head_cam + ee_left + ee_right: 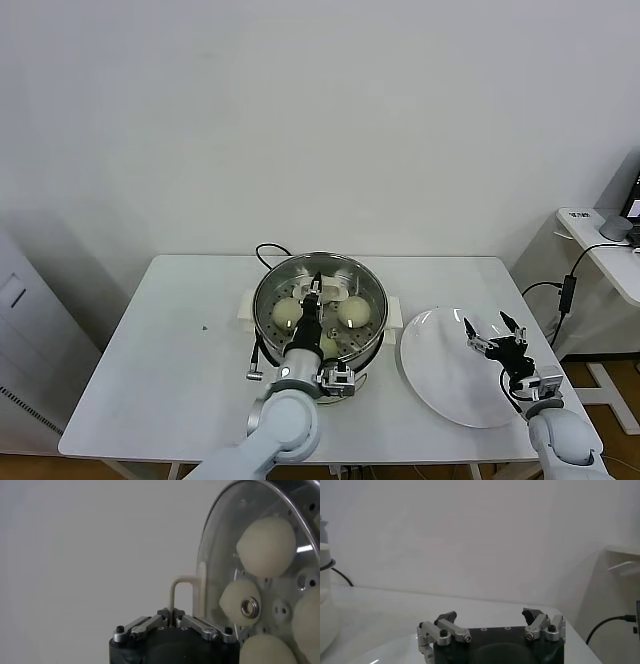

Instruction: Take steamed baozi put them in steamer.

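Observation:
The steamer (377, 332) stands at the table's middle on its white base. Several cream-white baozi lie inside: one on the left (287, 313), one on the right (354, 311), one at the front (328, 346). My left gripper (314, 291) is shut on the white handle (185, 586) of the round glass lid (215, 555), which lies over the steamer. I cannot tell whether the lid rests on the rim. In the left wrist view the baozi (265, 545) show through the glass. My right gripper (495, 331) is open and empty over the flat white plate (445, 385); it also shows in the right wrist view (490, 616).
The steamer's black cord (268, 250) loops at the back of the table. A second white table (600, 245) with a cable stands at the far right. The plate lies near the table's front right edge.

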Controlling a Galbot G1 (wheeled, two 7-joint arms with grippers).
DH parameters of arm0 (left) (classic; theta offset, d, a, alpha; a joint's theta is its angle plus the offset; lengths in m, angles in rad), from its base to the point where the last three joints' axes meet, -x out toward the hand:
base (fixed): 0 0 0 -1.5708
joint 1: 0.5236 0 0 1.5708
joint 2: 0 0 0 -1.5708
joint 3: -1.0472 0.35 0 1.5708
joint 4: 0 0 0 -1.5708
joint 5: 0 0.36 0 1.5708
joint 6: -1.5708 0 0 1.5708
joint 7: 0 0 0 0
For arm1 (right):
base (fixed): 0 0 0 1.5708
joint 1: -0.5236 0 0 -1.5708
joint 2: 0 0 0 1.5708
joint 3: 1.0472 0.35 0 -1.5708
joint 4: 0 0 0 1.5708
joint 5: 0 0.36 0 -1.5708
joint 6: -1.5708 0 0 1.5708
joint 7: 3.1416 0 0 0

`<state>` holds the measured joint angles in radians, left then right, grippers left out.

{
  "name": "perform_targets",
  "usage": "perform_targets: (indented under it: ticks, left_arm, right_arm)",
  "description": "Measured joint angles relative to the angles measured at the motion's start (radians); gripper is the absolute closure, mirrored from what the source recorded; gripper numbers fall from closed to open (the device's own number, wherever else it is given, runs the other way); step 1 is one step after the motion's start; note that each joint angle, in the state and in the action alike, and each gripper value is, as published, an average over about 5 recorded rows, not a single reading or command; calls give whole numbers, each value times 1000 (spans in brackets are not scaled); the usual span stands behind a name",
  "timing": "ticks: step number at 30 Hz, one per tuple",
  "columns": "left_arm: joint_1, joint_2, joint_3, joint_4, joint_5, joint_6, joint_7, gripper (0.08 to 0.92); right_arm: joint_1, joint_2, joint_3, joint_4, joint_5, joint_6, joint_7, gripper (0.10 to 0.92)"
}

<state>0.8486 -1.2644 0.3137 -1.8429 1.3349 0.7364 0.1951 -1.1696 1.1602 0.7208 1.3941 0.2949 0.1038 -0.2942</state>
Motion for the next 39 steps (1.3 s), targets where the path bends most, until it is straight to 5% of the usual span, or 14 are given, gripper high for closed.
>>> perform_targets:
  ticks: [11,25,34,39]
  left_arm:
    - [14,0,-1,5,-6,0,-12,861]
    - [103,63,-86,-157,-215,0,-10,460]
    - [205,170,-288,-326,-728,-6,54,214]
    - [255,180,-446,-372,-1066,-84,26,179]
  right_arm:
    - [-6,0,9,-2,2,4,-6,203]
    - [-13,5,14,-7,4,13,-21,203]
    - [-13,11,14,0,16,12,-23,203]
    - [-24,10,9,20,42,1,-16,203]
